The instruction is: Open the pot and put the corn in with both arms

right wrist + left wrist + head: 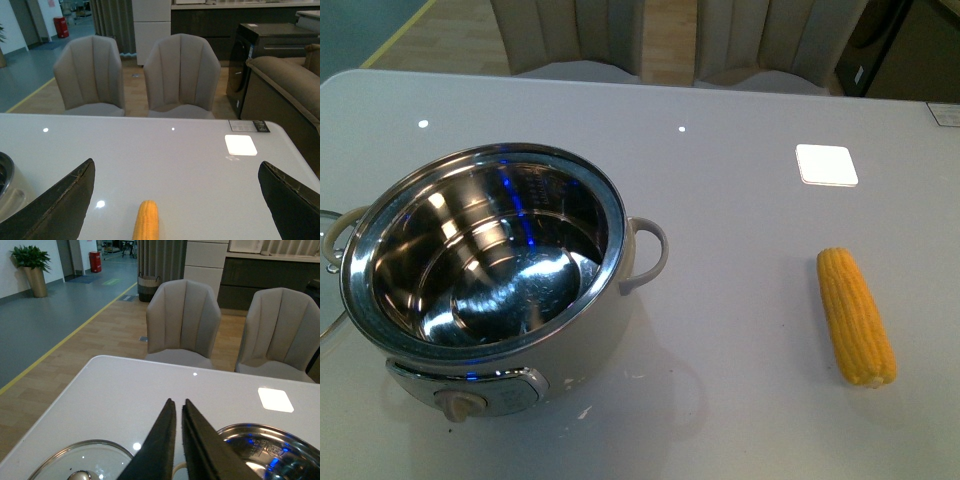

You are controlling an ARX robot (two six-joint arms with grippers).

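Note:
The pot (590,330) stands open at the left of the table, its shiny steel inside empty, dial knob facing me. Its glass lid (328,290) lies on the table just left of it, also in the left wrist view (85,462). The yellow corn (855,315) lies on the table at the right. Neither arm shows in the front view. My left gripper (177,402) is shut and empty, above the gap between the lid and the pot's rim (270,432). My right gripper (177,172) is wide open, with the corn's tip (146,220) between its fingers, below them.
The white table (740,200) carries a bright square reflection (826,164) at the back right. Two grey chairs (184,320) stand behind the far edge. A sofa (287,90) and a dark cabinet (260,55) stand off to the right.

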